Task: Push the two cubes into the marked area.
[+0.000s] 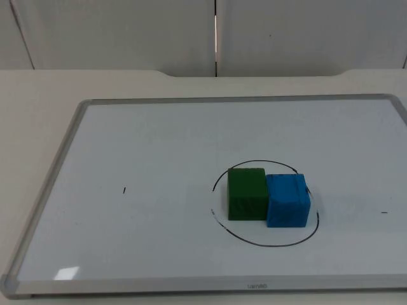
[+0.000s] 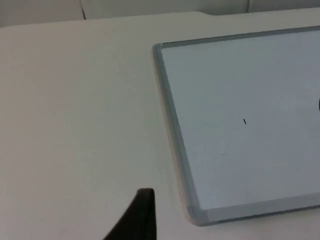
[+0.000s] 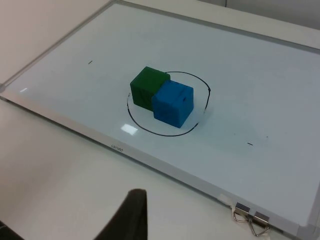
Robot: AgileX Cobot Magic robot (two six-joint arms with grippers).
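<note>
We see one black fingertip of the left end effector (image 2: 142, 215) over the bare bench (image 2: 75, 110), just off a corner of the whiteboard (image 2: 250, 90); the right end effector (image 3: 131, 215) hangs off the board's near edge. We cannot tell either grip's opening. Its view adds two binder clips (image 3: 250, 216). The green cube (image 1: 247, 194) and blue cube (image 1: 287, 201) touch inside the drawn circle (image 1: 267, 243).

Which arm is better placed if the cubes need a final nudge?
Right, probably. Its wrist view faces the green cube and blue cube, touching inside the drawn circle. The left looks at the whiteboard's far corner.
</note>
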